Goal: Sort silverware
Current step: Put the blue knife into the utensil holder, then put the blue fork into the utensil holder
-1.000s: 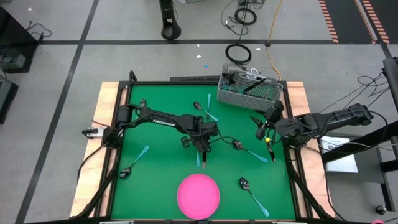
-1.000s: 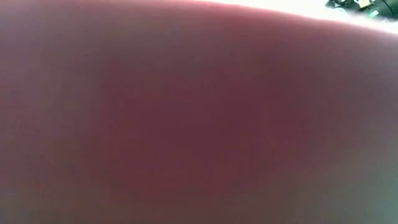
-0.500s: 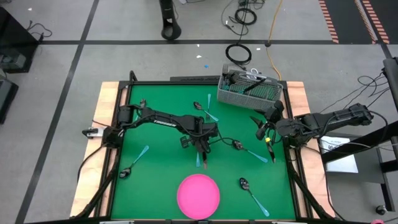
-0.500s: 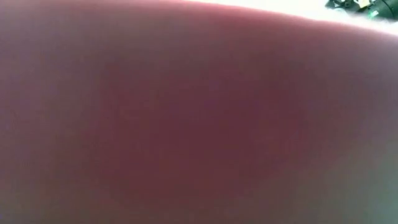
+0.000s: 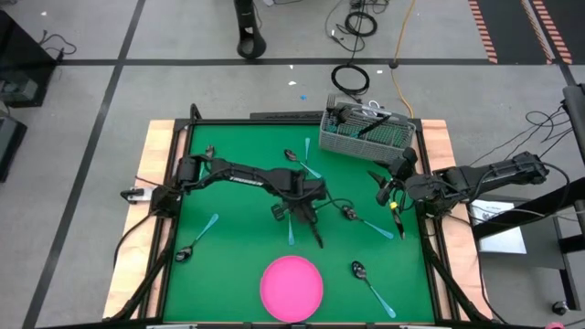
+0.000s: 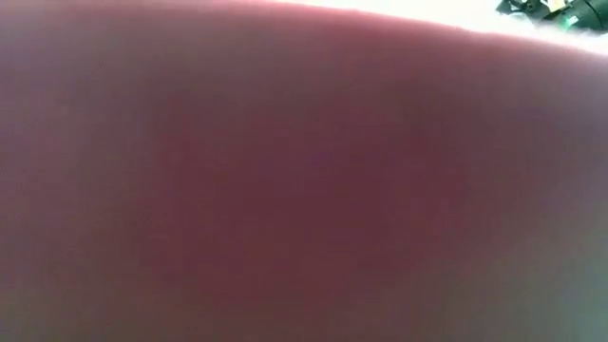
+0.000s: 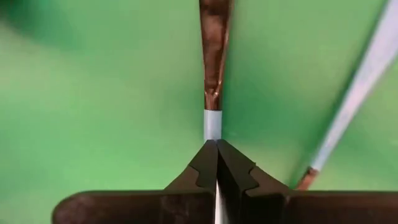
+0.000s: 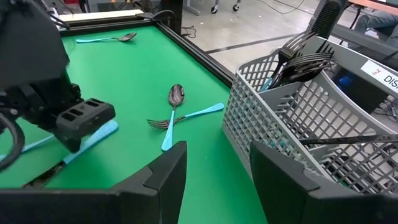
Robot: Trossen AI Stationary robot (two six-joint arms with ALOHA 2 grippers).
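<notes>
Left hand (image 5: 303,215): near the middle of the green surface (image 5: 228,265), beyond the pink plate (image 5: 292,287); fingers (image 7: 202,168) pressed together on the light-blue handle of one utensil (image 7: 214,62), whose coppery metal shaft runs out of frame, head unseen. A second blue handle (image 7: 357,87) crosses just beside it.

Right hand (image 5: 391,187): beside the wire-mesh basket (image 5: 366,137), fingers (image 8: 161,180) apart, nothing between them.

Silverware, loose on the surface: crossed spoon and fork (image 5: 300,162) between the basket and the left hand; one spoon (image 5: 196,239) far left of the plate; one spoon (image 5: 370,283) just right of the plate; one piece (image 5: 366,222) between the two hands, head type unclear. More forks (image 8: 298,59) stand in the basket, count hidden by the mesh.

Low view: filled by a blurred pink-red mass; only a strip of clutter shows at the top corner. Right wrist view alone shows the basket's contents and the crossed pair (image 8: 174,115) clearly.
</notes>
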